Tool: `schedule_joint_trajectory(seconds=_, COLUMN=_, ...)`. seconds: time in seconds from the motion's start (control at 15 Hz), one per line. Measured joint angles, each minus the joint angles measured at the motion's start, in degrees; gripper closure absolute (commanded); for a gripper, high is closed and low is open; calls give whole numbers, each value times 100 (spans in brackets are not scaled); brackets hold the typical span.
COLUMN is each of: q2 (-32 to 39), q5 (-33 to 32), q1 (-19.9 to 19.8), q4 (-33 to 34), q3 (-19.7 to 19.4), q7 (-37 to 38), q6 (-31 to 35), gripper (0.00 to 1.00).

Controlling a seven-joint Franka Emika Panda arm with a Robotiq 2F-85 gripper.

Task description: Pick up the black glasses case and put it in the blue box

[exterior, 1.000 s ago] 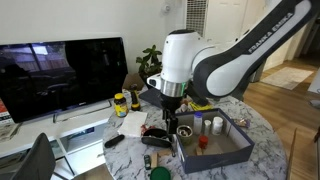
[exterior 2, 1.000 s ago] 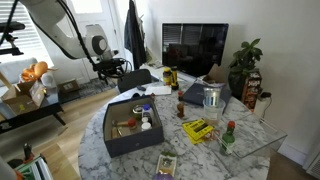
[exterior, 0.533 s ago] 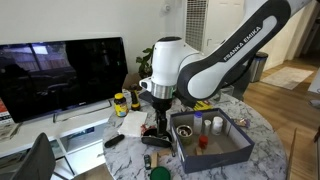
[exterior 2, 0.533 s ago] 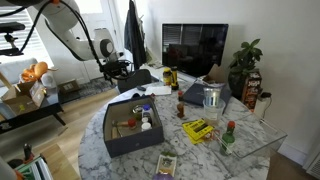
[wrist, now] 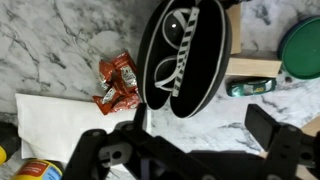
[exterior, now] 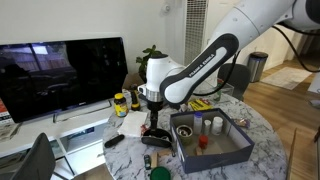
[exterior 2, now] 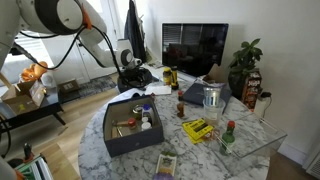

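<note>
Now hovering: end effector point(wrist: 200, 120) spread wide over the black glasses case point(wrist: 185, 50), lying on the tabletop point(wrist: 50, 40) beside the blue box point(exterior: 215, 155).
Seemingly sitting off-centre, risking the rounded shell squirting sideways on closing.

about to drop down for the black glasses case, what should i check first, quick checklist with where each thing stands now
1. Tool open: ok, jaws spread wide in the wrist view.
2. Black glasses case lined up with the tool: ok, it lies ahead of the opening, not yet between the fingers.
3. Case shut: no, lid looks open.
4. Clearance beside the case: tight. The red wrapper sits right against the case, and the small toy car lies very close to its edge.
5. Room in the blue box: cannot tell, it holds several items.
</note>
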Motion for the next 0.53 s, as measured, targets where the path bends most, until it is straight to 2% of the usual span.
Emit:
schedule_joint_trajectory(seconds=0.33, q2=945, q5=0, q1=-22, q4=1404, q3=-29, q7=-269, q6=-999, gripper=2)
schedule_joint_trajectory(seconds=0.47, q2=1221, q5=0, q1=-25, q4=1810, q3=-88, q7=-298, q6=-1251, gripper=8)
schedule_joint_trajectory(seconds=0.53, q2=1341, q5=0, q1=-31, q4=1990, q3=-111, q7=-305, q6=-1358, gripper=19)
